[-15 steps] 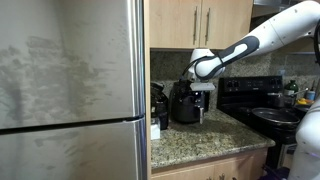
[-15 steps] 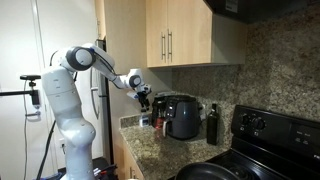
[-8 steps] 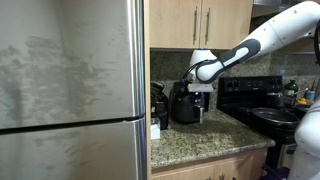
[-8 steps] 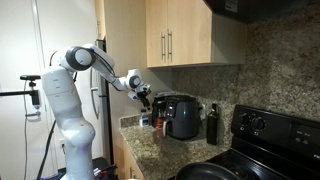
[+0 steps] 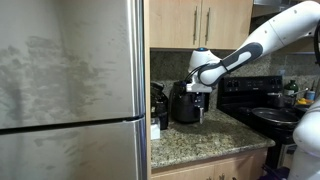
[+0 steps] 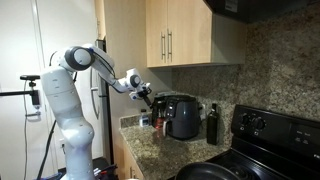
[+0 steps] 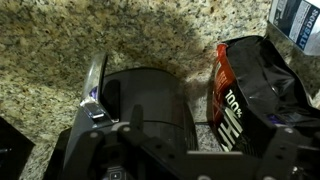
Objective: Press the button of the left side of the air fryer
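The glossy black air fryer (image 5: 186, 103) stands on the granite counter under the cabinets and also shows in the other exterior view (image 6: 182, 117). In the wrist view I look down on its rounded top (image 7: 150, 100), with a silver-edged part at its left. My gripper (image 5: 197, 88) hovers just above and at the side of the fryer's top, seen in an exterior view (image 6: 143, 97) near its left upper edge. In the wrist view its fingers (image 7: 190, 150) look spread apart and hold nothing. No button is clearly visible.
A black-and-red bag marked "100%" (image 7: 245, 95) lies right beside the fryer. A dark bottle (image 6: 211, 125) stands on its other side. A black stove (image 5: 265, 105) and a steel fridge (image 5: 70, 90) flank the counter. Cabinets (image 6: 180, 35) hang overhead.
My gripper has crept slightly closer to the air fryer's top. Nothing else has moved.
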Robot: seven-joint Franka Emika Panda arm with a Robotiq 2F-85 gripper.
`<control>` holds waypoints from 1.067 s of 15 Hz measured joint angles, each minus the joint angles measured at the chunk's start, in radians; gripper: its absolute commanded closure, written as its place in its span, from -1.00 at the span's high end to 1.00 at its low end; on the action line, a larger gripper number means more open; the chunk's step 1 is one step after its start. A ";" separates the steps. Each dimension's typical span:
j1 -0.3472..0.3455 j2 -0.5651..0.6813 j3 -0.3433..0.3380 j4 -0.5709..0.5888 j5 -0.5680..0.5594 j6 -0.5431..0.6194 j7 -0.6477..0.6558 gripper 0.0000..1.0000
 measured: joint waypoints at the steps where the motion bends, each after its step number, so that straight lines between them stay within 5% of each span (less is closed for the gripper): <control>1: 0.000 0.000 0.000 0.000 0.000 0.001 0.000 1.00; 12: 0.006 -0.001 0.002 0.028 -0.009 -0.183 -0.028 1.00; 16: -0.060 -0.027 -0.074 0.029 -0.019 -0.180 -0.028 1.00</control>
